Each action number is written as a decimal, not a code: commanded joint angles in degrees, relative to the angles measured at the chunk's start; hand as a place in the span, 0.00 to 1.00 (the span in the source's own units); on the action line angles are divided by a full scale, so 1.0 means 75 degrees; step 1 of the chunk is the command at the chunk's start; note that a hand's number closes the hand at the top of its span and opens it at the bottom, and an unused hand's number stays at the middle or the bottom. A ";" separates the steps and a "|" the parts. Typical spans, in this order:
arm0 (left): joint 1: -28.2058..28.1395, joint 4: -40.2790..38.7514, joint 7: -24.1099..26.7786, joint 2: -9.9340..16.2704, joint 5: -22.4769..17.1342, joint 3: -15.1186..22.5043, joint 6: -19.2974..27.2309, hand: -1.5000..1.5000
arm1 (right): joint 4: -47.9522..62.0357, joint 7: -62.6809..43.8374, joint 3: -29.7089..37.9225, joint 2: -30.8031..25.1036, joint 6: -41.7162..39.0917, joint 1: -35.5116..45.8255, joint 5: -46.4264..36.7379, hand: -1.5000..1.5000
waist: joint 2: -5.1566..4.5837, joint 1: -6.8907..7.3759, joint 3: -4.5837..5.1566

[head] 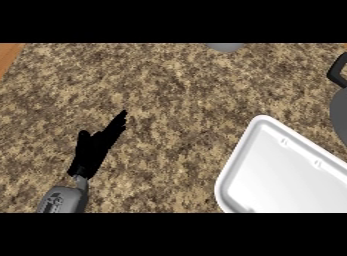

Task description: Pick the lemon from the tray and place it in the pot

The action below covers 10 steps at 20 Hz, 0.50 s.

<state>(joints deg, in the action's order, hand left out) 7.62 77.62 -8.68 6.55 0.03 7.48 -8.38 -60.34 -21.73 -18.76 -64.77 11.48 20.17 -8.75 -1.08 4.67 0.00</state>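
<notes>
The left hand (pixel 95 147) shows at the near left over the speckled worktop (pixel 168 90), its fingers (pixel 117 124) straight and pointing far-right, holding nothing. It looks parked, kept out of the way so the other arm can work on the right side. The right hand shows nowhere in this view.

The white tray (pixel 239 160) sits at the near right, cut off by the view's edge, and the part of its floor that shows is bare. The grey pot (pixel 346 115) stands just beyond it at the far right edge, one black handle (pixel 340 67) visible. A small grey object (pixel 225 47) peeks in at the far edge.

The lemon cannot be seen anywhere; whether it lies on the hidden part of the tray, inside the pot, or in the unseen hand cannot be told. Nothing lies near the left fingers.
</notes>
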 commanded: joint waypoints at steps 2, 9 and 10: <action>0.0146 -0.0189 0.0020 0.0300 -0.0192 -0.0219 -0.0366 0.50 | 0.1163 -0.0820 -0.0582 0.0824 -0.1722 0.0912 -0.0046 1.00 | -0.0028 0.0052 -0.0005; 0.0164 -0.0706 0.0449 0.0025 0.0032 -0.0298 -0.0008 0.50 | 0.3340 -0.1120 -0.0547 0.2325 -0.2698 0.2825 -0.0467 0.00 | 0.0022 -0.0231 -0.0010; -0.0114 0.0096 0.0007 0.0085 -0.0072 -0.0236 -0.0012 0.50 | 0.3411 -0.0627 -0.0335 0.2578 -0.1907 0.2755 -0.0540 0.00 | 0.0064 -0.0247 -0.0018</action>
<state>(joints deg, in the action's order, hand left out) 7.89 76.29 -7.74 7.37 -0.31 5.92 -8.97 -41.64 -29.76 -22.64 -51.34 -4.79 35.48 -11.05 -0.89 3.64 -0.07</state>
